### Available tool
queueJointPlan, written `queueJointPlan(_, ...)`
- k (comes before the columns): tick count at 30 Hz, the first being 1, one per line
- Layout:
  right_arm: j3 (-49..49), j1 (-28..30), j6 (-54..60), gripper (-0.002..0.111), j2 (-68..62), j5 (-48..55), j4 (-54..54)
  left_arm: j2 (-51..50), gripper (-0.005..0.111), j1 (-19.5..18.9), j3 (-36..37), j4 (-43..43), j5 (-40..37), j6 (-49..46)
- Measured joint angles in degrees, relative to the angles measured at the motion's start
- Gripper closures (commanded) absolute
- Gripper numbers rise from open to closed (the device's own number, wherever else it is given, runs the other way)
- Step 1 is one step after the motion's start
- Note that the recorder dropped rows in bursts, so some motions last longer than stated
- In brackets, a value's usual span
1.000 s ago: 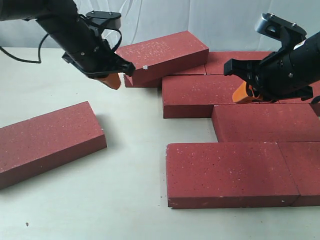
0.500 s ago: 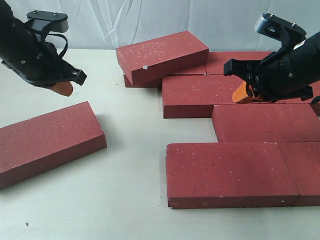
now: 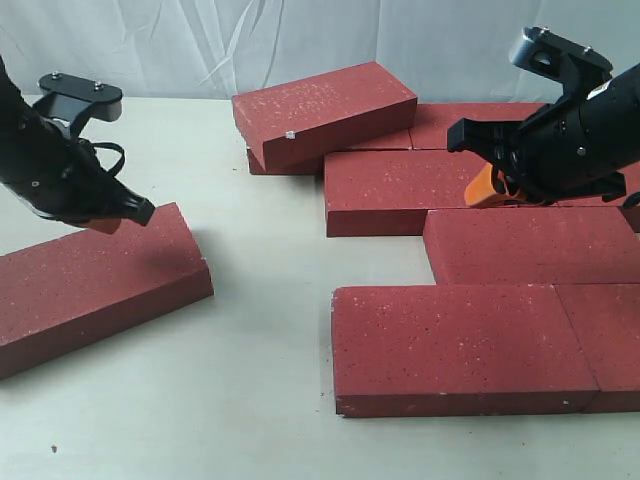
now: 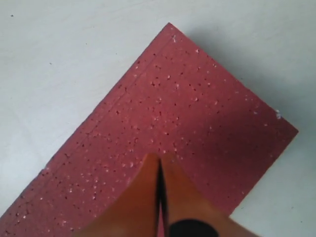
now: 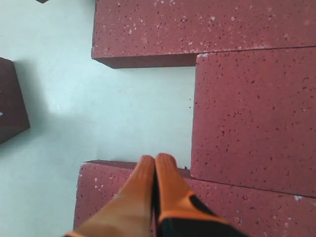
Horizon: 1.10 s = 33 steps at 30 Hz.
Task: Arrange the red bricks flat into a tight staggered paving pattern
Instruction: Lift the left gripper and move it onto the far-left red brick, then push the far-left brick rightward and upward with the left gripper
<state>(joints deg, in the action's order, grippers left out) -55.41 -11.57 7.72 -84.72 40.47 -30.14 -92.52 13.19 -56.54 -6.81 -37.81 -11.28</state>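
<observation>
Jaws pressed together and empty, the left gripper [image 3: 108, 223] is over the upper-right end of the stray brick [image 3: 95, 285], which slants toward lower left.

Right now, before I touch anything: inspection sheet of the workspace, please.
Surface: pale table.
Job's things: paved bricks lie flat in staggered rows on the right. A tilted brick leans on the back row. A loose brick lies apart on the left.
Clutter: nothing seen.
Grippers: left gripper is shut, over the loose brick's end, contact unclear. Right gripper is shut, over the paved bricks.
Cables: black cable looped at the left wrist.
Surroundings: white backdrop.
</observation>
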Motion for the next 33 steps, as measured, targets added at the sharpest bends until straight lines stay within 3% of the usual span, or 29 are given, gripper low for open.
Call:
queueJointPlan(9,0.0,0.0,0.0,0.109,0.0,0.0,0.0,-4.7,0.107,0.28,0.59,-0.93,3.05,0.27)
queueJointPlan(17,0.0,0.0,0.0,0.109,0.0,0.0,-0.13,-7.59,0.107,3.92,0.48,-0.87,4.8,0.15)
queueJointPlan(28,0.0,0.0,0.0,0.109,0.0,0.0,-0.13,-8.1,0.107,12.22,0.48,-0.88,9.39,-2.79)
queueJointPlan(33,0.0,0.0,0.0,0.109,0.0,0.09,-0.13,-8.31,0.107,17.17,0.59,-2.22,12.64,-8.85)
